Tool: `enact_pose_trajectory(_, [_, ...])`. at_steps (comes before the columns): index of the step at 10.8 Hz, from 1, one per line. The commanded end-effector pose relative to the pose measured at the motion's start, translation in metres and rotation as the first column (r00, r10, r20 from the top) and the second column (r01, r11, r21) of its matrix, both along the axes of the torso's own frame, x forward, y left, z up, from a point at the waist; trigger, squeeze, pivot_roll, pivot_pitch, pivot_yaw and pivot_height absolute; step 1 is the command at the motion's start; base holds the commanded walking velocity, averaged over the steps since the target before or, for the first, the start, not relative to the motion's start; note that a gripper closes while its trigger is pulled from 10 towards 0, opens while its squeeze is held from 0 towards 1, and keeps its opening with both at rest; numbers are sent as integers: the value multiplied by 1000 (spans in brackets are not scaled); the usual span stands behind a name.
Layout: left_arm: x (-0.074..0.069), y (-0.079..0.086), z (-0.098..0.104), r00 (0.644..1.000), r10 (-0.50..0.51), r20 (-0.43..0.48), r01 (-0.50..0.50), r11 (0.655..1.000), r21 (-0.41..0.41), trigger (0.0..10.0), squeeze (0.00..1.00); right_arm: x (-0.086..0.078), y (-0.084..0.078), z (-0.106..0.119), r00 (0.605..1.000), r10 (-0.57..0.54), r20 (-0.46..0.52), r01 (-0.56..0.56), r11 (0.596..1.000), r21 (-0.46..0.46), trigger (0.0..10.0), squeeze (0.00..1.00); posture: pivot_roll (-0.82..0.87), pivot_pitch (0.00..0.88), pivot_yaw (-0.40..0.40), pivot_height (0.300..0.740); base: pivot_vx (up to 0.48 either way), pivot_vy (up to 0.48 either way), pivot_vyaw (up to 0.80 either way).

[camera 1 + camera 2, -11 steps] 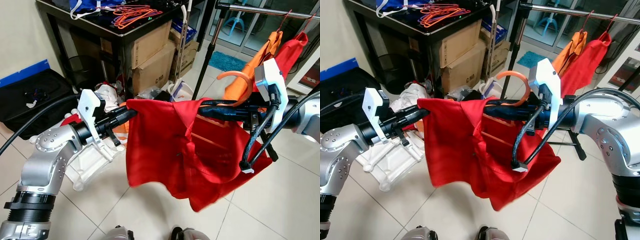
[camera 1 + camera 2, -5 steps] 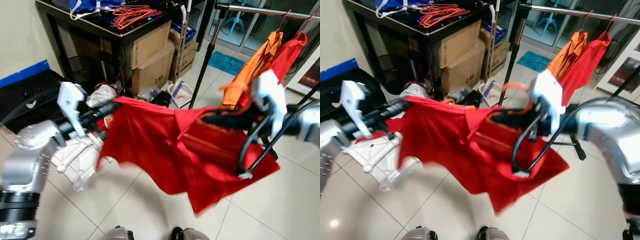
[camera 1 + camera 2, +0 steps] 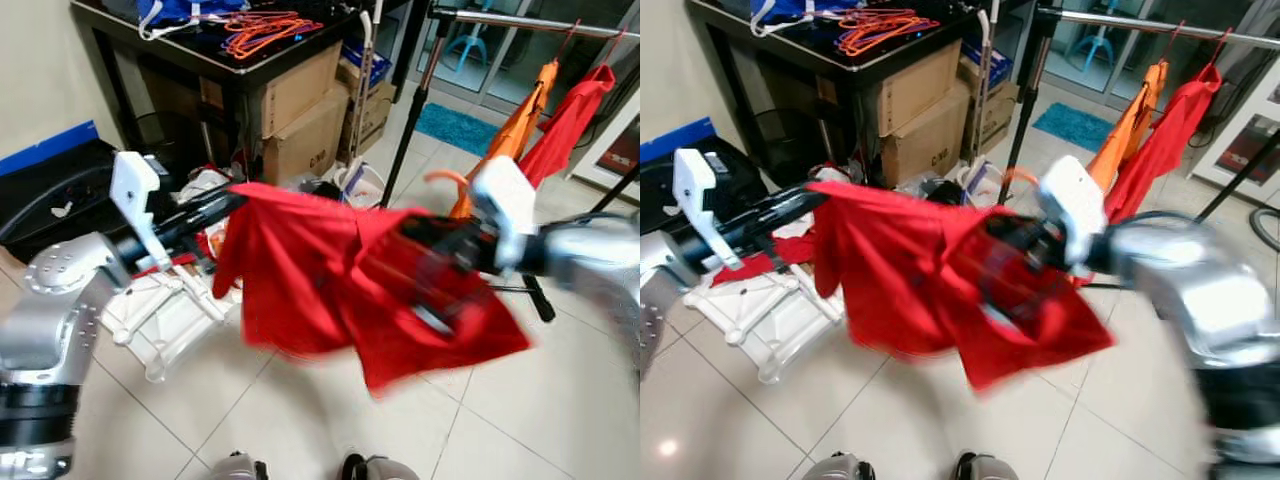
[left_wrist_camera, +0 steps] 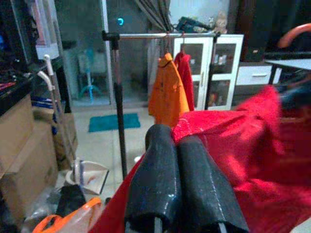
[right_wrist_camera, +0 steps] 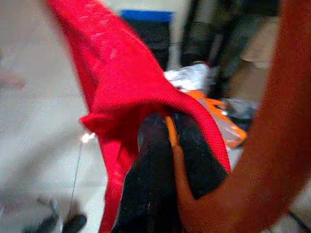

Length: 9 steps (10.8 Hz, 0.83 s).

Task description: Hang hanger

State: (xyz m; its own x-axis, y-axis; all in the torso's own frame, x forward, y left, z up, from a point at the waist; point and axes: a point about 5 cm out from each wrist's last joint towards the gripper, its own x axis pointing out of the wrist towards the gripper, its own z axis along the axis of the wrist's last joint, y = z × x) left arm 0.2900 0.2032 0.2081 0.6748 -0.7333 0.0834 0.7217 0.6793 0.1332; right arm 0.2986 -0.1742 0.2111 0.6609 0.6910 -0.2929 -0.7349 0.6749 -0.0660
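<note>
A red shirt (image 3: pixel 320 270) hangs stretched between my two grippers, at chest height above the tiled floor. My left gripper (image 3: pixel 232 198) is shut on the shirt's left shoulder; in the left wrist view its black fingers (image 4: pixel 160 179) press together with red cloth beside them. My right gripper (image 3: pixel 415 232) is blurred and shut on an orange hanger (image 5: pixel 171 133) under the shirt's collar. The hanger's hook (image 3: pixel 447 180) sticks up above the cloth. The clothes rail (image 3: pixel 520 22) runs at the far right, with an orange garment (image 3: pixel 520 110) and a red garment (image 3: pixel 570 115) hanging on it.
The rail's black upright pole (image 3: pixel 410 110) stands just behind the shirt. A black table (image 3: pixel 240 62) at the back left carries orange hangers (image 3: pixel 270 25), with cardboard boxes (image 3: pixel 305 120) beneath. A white plastic rack (image 3: pixel 170 310) and a black bag (image 3: pixel 60 190) lie at the left.
My right arm has swung in towards the middle and is now blurred, carrying the hanger and shirt with it. The left gripper has drawn out to the left and lifted slightly.
</note>
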Motion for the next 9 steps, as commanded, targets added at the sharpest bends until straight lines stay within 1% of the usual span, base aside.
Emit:
enact_pose_trajectory(1, [-4,-3,5,1000,-11,21,11,1000,-11,0,0,9,-20,13,986,-160,48,160,987,12,10000,0,-19,66,-33,740,0,0,0])
enact_pose_trajectory(2, [-9,-7,-5,1000,-9,-2,9,1000,14,0,0,18,-24,25,964,-257,66,245,958,146,10000,0,-17,67,-35,740,0,0,0])
enact_pose_trajectory(3, [-10,-5,-17,999,33,-29,-32,998,61,0,0,15,-22,39,970,-229,83,201,945,259,10000,0,-16,69,-36,740,0,0,0])
enact_pose_trajectory(4, [-6,6,-34,987,155,-45,-147,978,148,0,0,7,-17,55,982,-135,133,85,939,332,10000,0,-17,72,-38,740,0,0,0])
enact_pose_trajectory(5, [-1,16,-36,964,265,-19,-257,949,184,0,0,2,-16,60,986,-88,142,33,938,346,10000,0,-17,73,-39,740,0,0,0])
enact_pose_trajectory(6, [1,21,-33,951,310,1,-305,933,189,0,0,-1,-16,59,988,-54,147,4,947,321,10000,0,-18,73,-42,740,0,0,0])
enact_pose_trajectory(7, [6,29,-26,928,369,48,-371,909,190,0,0,-3,-16,55,991,-26,134,-13,960,281,10000,0,-16,73,-44,740,0,0,0])
enact_pose_trajectory(8, [9,32,-24,917,392,72,-398,899,183,0,0,-4,-17,53,992,-25,127,-9,965,262,10000,0,-15,72,-43,740,0,0,0])
enact_pose_trajectory(9, [9,27,-25,925,372,72,-379,909,173,0,0,-3,-17,53,992,-24,126,-9,967,255,10000,0,-15,69,-42,740,0,0,0])
